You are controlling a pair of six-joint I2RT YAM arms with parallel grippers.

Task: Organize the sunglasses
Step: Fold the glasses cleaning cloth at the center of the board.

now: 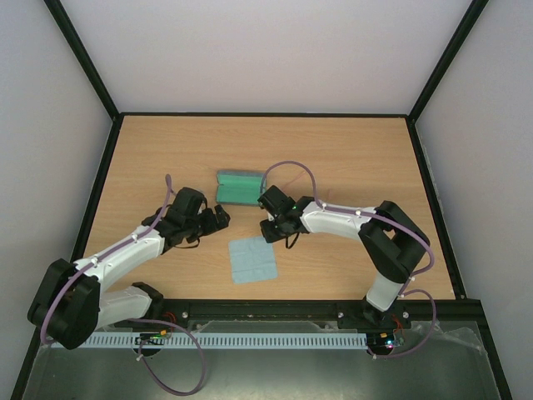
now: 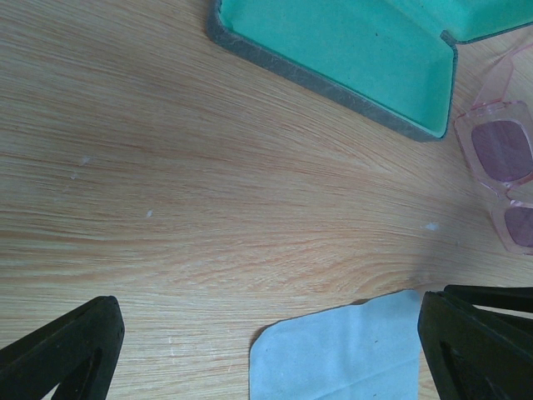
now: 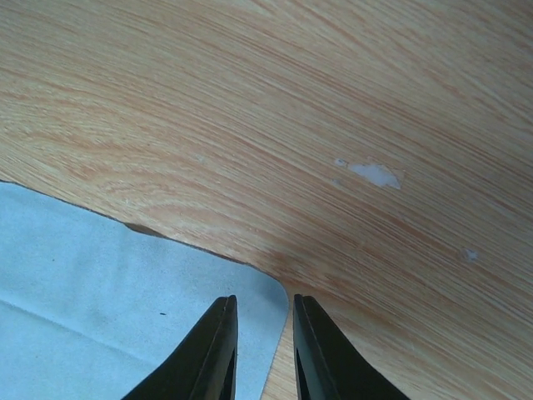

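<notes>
The sunglasses (image 2: 502,158) are lying lenses-up on the wooden table (image 2: 166,183), outside the case (image 2: 350,50) and just beside one of its ends; whether the pink frame is touching the case's edge cannot be told. In the top view the right arm is hiding them. The case is sitting open with its green lining bare and nothing inside, so the main part of the job is, by the look of it, not yet done. The blue cloth (image 3: 100,283) is lying flat on the table in front of the case, near the glasses but apart from them. The left gripper (image 2: 268,321) is hanging low over the table with its jaws spread wide and nothing between them, looking across the cloth's edge toward the case and glasses. The right gripper (image 3: 262,302) is hovering at a rounded corner of the cloth, its jaws standing almost together with only a thin gap. The cloth's edge is showing in that gap, but whether it is pinched cannot be told. Judging from this, the tidying is at an early stage, with the robot seemingly dealing with the cloth first. The glasses are waiting to go into the case, the cloth is waiting for a place, and the lid is waiting to be shut.
</notes>
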